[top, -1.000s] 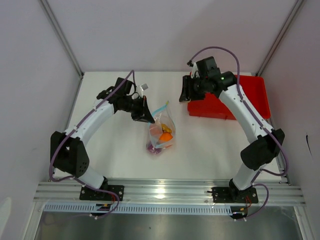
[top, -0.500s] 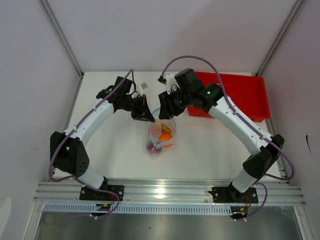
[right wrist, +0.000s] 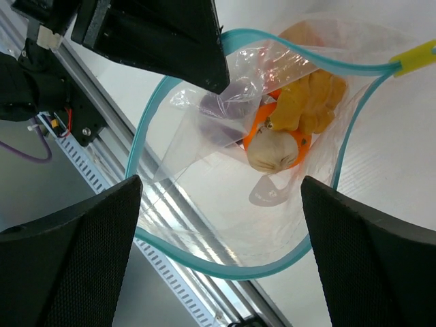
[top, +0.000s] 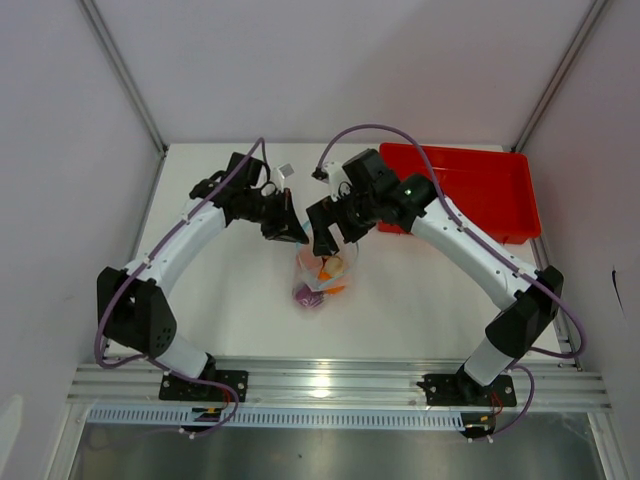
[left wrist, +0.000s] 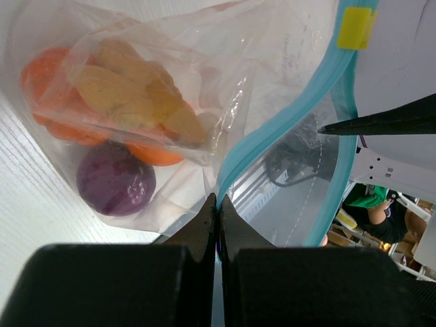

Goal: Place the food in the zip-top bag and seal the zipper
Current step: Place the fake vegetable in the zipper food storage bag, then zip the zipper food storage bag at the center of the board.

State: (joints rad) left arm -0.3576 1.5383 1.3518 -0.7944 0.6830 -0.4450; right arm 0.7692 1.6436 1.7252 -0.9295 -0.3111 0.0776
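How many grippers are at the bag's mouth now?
2. The left gripper is shut on the zipper at the mouth's edge; the right gripper hangs open over the open zip-top bag. Neither is hidden.

The zip-top bag [left wrist: 225,82] is clear, crinkled, glossy plastic film; its zipper [left wrist: 272,133] is a smooth pale-teal plastic strip. Inside, the purple piece [left wrist: 114,178] looks smooth with a dull sheen. The table [left wrist: 27,204] is matt white, finely grained. The fingers [right wrist: 68,252] of the right gripper [right wrist: 218,228] are matt black, finely pebbled.
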